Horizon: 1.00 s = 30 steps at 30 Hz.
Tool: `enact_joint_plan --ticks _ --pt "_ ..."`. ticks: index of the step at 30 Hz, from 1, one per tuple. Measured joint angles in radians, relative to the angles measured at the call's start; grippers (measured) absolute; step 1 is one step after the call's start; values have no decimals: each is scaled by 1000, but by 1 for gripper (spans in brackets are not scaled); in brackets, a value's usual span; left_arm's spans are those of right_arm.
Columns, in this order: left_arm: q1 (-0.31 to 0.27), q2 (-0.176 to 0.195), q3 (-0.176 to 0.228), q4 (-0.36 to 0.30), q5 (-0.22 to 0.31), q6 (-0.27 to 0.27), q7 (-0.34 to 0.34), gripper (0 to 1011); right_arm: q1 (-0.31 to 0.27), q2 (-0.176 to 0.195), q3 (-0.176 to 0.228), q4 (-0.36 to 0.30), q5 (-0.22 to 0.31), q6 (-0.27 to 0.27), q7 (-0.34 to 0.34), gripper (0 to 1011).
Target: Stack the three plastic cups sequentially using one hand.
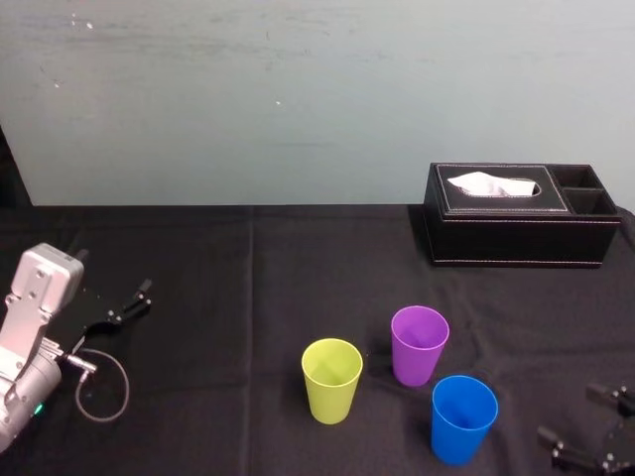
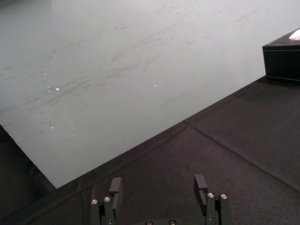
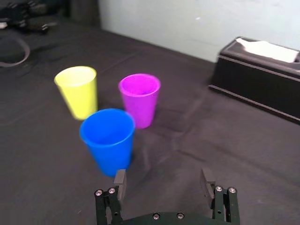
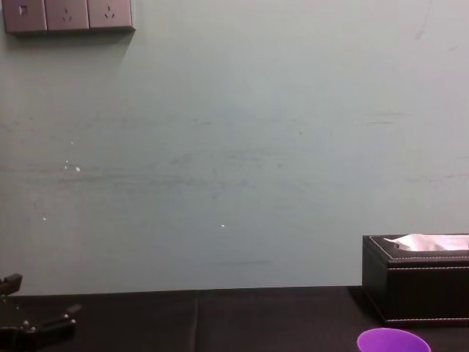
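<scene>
Upright and unstacked stand the yellow cup (image 1: 331, 382), purple cup (image 1: 419, 345) and blue cup (image 1: 463, 418).

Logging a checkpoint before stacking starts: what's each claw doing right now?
Left claw: open, holding nothing.
Right claw: open, holding nothing, close to the blue cup.

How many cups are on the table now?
3, all upright and unstacked: the yellow-green cup leftmost, the purple cup farther back, the blue cup nearest the right gripper. None seems hidden.
</scene>
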Motion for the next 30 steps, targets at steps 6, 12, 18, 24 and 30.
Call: enact_joint_plan --ticks 6,12,18,24,30 --pt "0 0 0 0 0 0 0 1000 -2 13 -23 -1 -37 -7 55 1000" --pt "0 0 0 0 0 0 0 1000 16 -5 -54 -4 -59 7 74 1000" --pt "0 0 0 0 0 0 0 1000 36 -35 -86 -4 -85 20 80 1000" --pt "0 0 0 0 0 0 0 1000 59 -74 -107 7 -108 26 80 1000" --pt "0 0 0 0 0 0 0 1000 85 -113 -124 26 -127 40 81 1000"
